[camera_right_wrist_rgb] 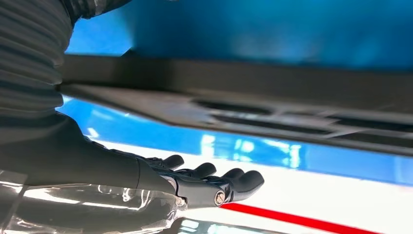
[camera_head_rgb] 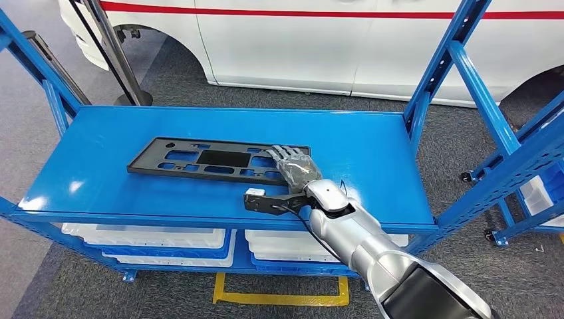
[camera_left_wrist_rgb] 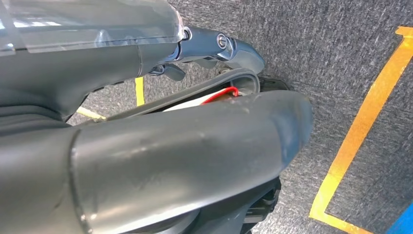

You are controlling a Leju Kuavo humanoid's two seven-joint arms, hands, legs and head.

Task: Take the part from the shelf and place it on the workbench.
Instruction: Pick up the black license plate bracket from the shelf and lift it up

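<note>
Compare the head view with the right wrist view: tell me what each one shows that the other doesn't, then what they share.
Head view alone: the whole outline of the black part lying flat on the blue shelf, the silver right arm, white bins on the level below, yellow floor tape and grey carpet.

Right wrist view alone: a close, blurred look at the part's edge and cut-outs from low down, with the dark fingers extended and apart.

Both: the right hand at the part's near right end, the blue shelf surface, and the white vehicle with a red stripe behind.
</note>
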